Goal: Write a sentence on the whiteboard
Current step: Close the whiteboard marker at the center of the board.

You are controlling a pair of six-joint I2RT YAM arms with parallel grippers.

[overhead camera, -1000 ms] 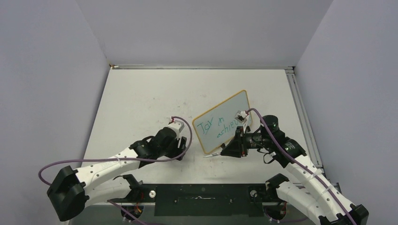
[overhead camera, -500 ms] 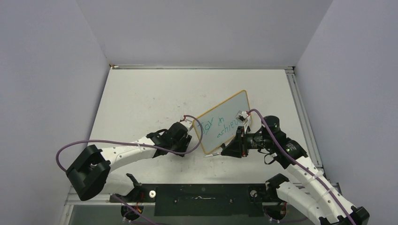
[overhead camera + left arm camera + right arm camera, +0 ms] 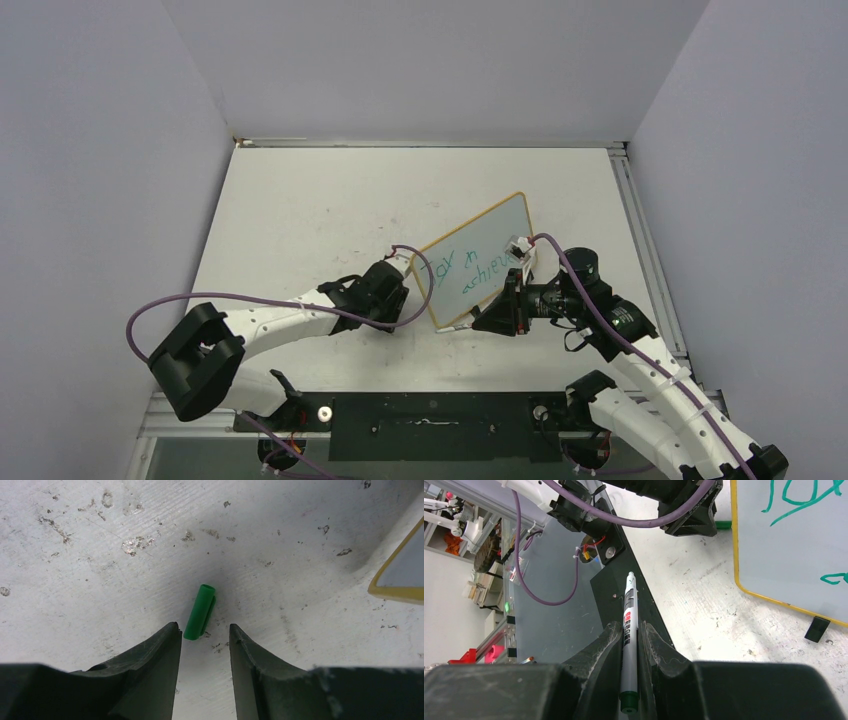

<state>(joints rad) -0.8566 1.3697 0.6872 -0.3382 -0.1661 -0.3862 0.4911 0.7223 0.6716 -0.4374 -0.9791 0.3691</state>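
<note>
The whiteboard [image 3: 478,258], white with a yellow rim, stands tilted at mid-table. It bears the sentence [image 3: 466,271] in teal strokes. In the right wrist view the whiteboard [image 3: 789,550] fills the upper right. My right gripper [image 3: 630,626] is shut on a white marker [image 3: 628,605], uncapped tip pointing away, near the board's front corner [image 3: 490,316]. My left gripper [image 3: 202,628] is open and low over the table. A green cap [image 3: 200,611] lies with its near end just between the fingertips, touching neither. The left gripper [image 3: 392,298] sits left of the board.
A black base plate [image 3: 430,420] runs along the near edge. One of the board's black feet [image 3: 817,628] rests on the scuffed table. Purple cables [image 3: 150,315] loop off both arms. A metal rail [image 3: 640,250] lines the right side, with grey walls around.
My left arm has dipped lower beside the board's near-left corner, and its jaws have narrowed around the cap's end. The right gripper and marker have barely moved.
</note>
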